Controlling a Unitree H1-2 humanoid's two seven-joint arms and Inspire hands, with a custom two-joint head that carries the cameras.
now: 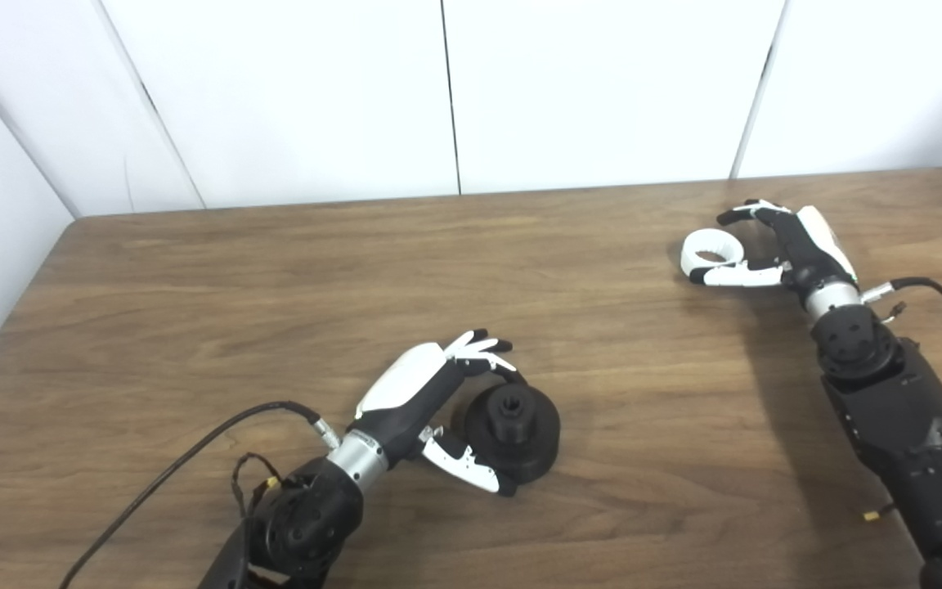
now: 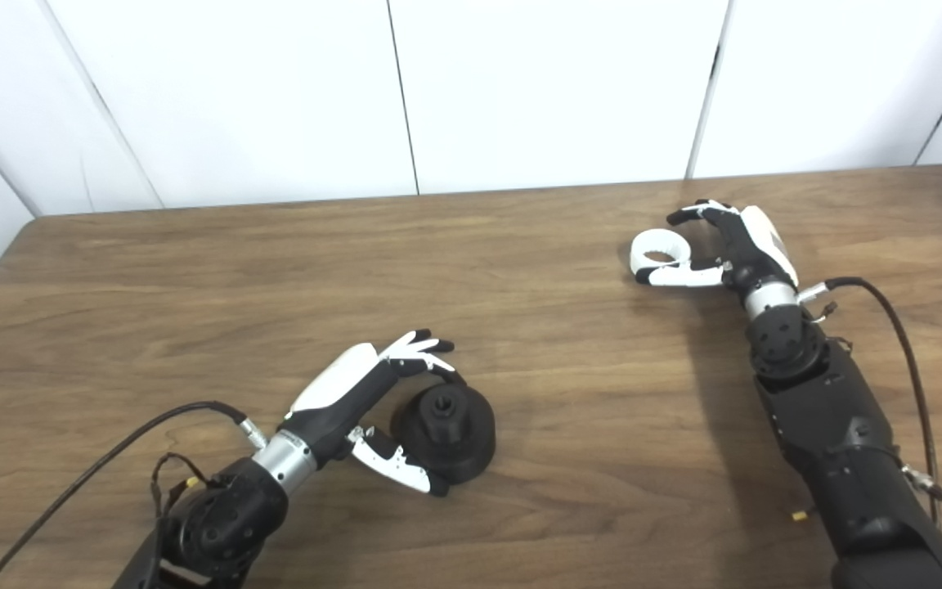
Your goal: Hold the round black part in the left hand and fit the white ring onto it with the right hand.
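Note:
The round black part (image 1: 520,429), a disc with a raised hub, rests on the wooden table (image 1: 275,286) near the front, left of middle. My left hand (image 1: 426,388) wraps it: the fingers curl onto its far rim and the thumb presses its near edge. The white ring (image 1: 712,237) lies flat at the far right. My right hand (image 1: 806,241) is open around it, with the thumb lying along the ring's near side and the fingers arched above its far side without touching. In the right eye view the same ring (image 2: 659,236) and black part (image 2: 450,425) show.
White wall panels stand behind the table's far edge, and a white wall runs along its left edge. A black cable trails from each wrist. Bare wood lies between the two hands.

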